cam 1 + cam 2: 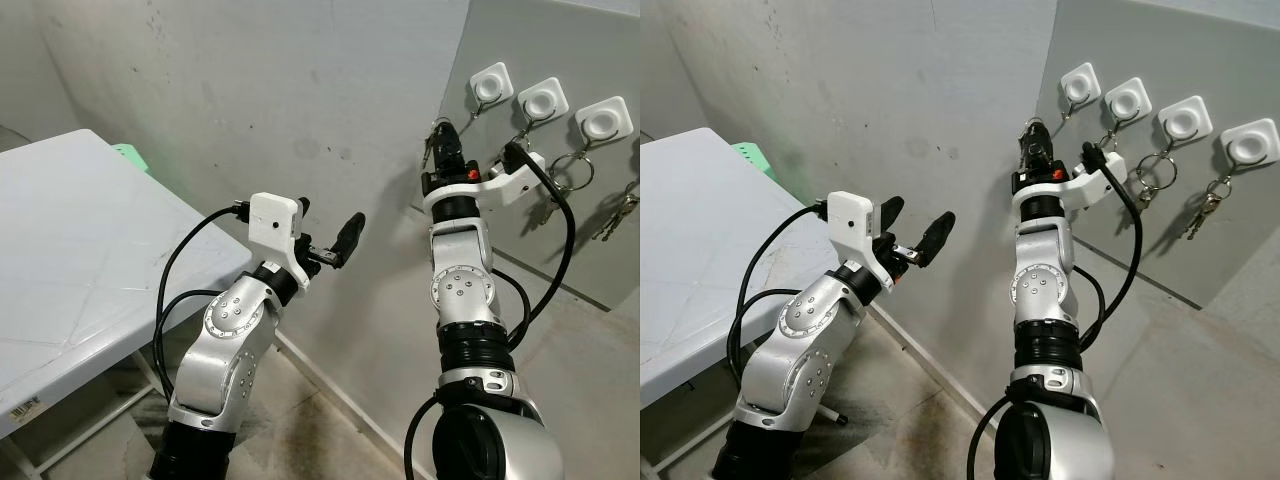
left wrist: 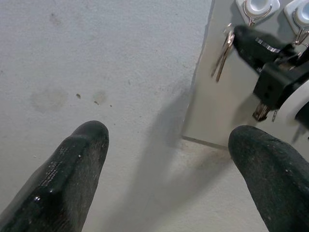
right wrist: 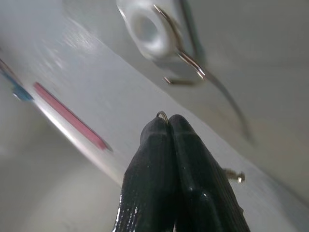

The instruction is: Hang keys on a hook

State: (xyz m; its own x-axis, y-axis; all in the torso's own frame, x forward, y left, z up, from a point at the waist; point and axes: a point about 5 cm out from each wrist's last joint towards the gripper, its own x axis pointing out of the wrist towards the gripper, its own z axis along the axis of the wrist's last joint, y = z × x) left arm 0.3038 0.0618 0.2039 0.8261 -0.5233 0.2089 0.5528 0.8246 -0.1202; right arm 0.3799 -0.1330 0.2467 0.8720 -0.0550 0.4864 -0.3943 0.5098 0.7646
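The right gripper (image 3: 169, 126) is raised to the grey board (image 1: 1200, 60) on the far right, its black fingers pinched together on a key ring (image 3: 163, 115), with the keys (image 2: 222, 53) dangling beside them. It sits just below the leftmost white hook (image 3: 154, 29), the ring not yet over the metal prong (three hooks further right carry key rings already). The left gripper (image 1: 915, 228) hovers mid-air before the wall, fingers spread apart and holding nothing. A grey worktop (image 1: 70, 250) stands at left.
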